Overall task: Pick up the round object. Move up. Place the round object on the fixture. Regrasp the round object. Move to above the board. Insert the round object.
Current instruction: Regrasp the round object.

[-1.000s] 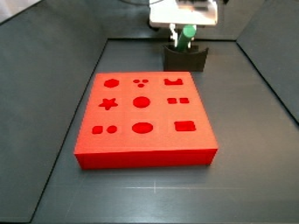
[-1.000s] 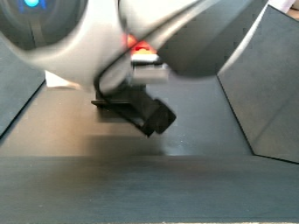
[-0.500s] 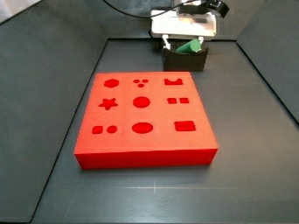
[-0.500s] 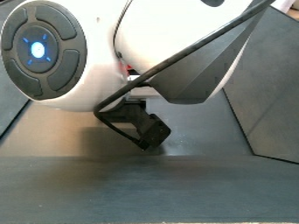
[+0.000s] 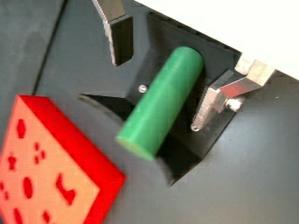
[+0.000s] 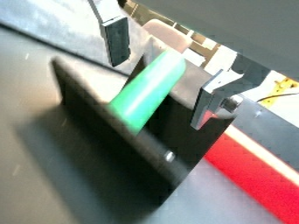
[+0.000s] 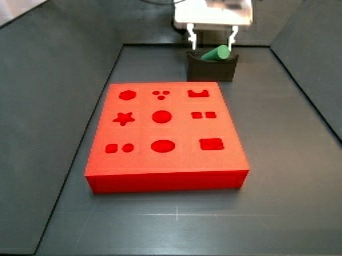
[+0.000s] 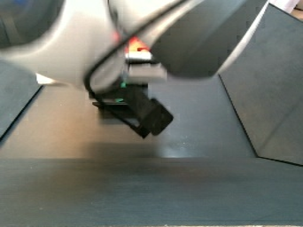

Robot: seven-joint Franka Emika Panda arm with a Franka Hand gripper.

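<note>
- Green round object (image 5: 163, 100), one only, lies in the notch on top of the fixture (image 5: 176, 164); also visible in a wrist view (image 6: 149, 89).
- Peg's long axis runs along the notch, lying flat or slightly tilted; one flat end face is toward the camera in both wrist views, the far end passes between the fingers.
- One fixture, dark grey-black, seen in a side view (image 7: 211, 68) at about 12 o'clock from the board, near it but apart.
- One board (image 7: 166, 136), red, flat on the dark surface (image 7: 294, 190); a red corner of it shows in both wrist views (image 5: 47, 175).
- Board top has cut-outs: round holes, a star, square-ish ones, a crown shape; exact count is hard to tell at this size.
- One hand (image 5: 159, 63), directly above the fixture in a side view (image 7: 214, 38).
- Hand is open: two silver fingers (image 5: 121, 37) stand either side of the peg with visible gaps, not touching it, holding nothing.
- In a side view, the blurred arm body fills much of the upper part of the frame; the dark fixture (image 8: 144, 113) shows below it, with a bit of green just visible.
</note>
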